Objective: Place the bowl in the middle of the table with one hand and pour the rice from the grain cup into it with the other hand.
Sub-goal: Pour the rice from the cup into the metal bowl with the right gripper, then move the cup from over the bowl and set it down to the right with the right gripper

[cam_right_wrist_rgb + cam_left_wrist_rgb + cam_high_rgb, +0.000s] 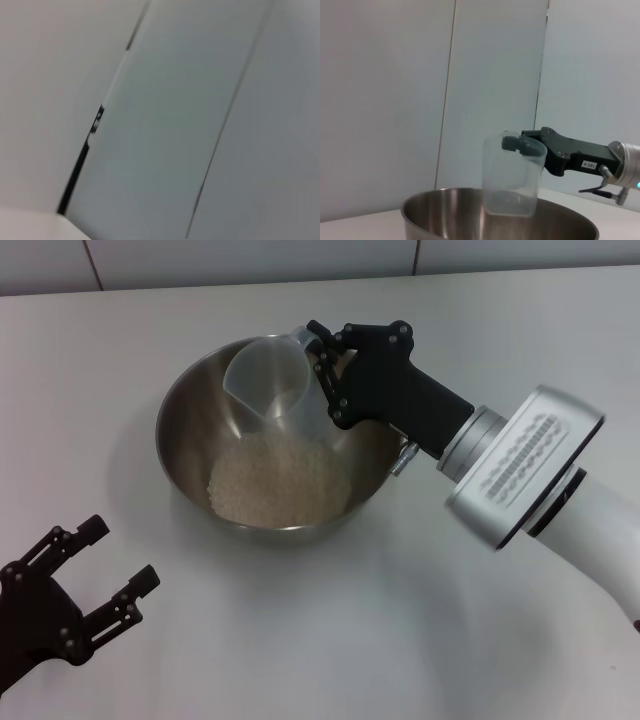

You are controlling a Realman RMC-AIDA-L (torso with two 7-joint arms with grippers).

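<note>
Bowl: the bowl [190, 430] is set on the white counter [450, 640], near its middle.
Rice: the rice [280, 480] is heaped in the bowl's bottom.
Grain cup: the grain cup [270, 380] is held upright over the bowl, mouth facing up; no grains are seen inside.
Right pincer: the right pincer [322, 362] is clenched around the grain cup above the bowl's far rim.
Left pincer: the left pincer [118, 560] is released, fingers spread, near the bowl and apart from it.

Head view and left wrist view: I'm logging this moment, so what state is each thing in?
grain cup: empty, upright over the bowl, held
bowl: upright on the table, holding rice
rice: heaped in the bowl's bottom
right end effector: shut on the grain cup
left end effector: open, empty, near the bowl
</note>
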